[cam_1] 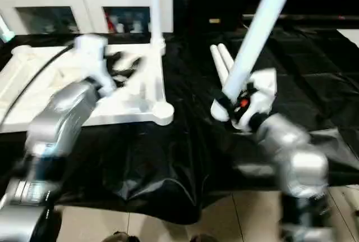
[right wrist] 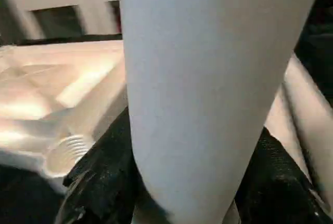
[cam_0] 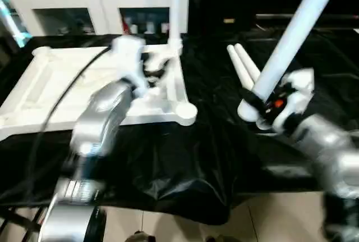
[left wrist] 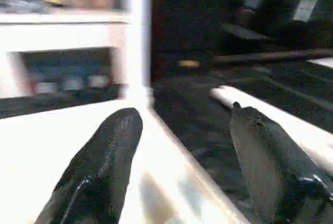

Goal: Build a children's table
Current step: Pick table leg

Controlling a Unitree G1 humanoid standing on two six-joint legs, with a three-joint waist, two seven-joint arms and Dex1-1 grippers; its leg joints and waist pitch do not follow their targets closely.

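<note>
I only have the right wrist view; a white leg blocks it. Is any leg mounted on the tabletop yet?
Observer: Yes, one leg stands upright in the tabletop's far right corner socket.
Operator: Where are the others?
Observer: Two spare legs lie on the black cloth between the tabletop and the held leg in the right hand.
Operator: And the left hand?
Observer: The left hand hangs open over the tabletop, holding nothing.
</note>
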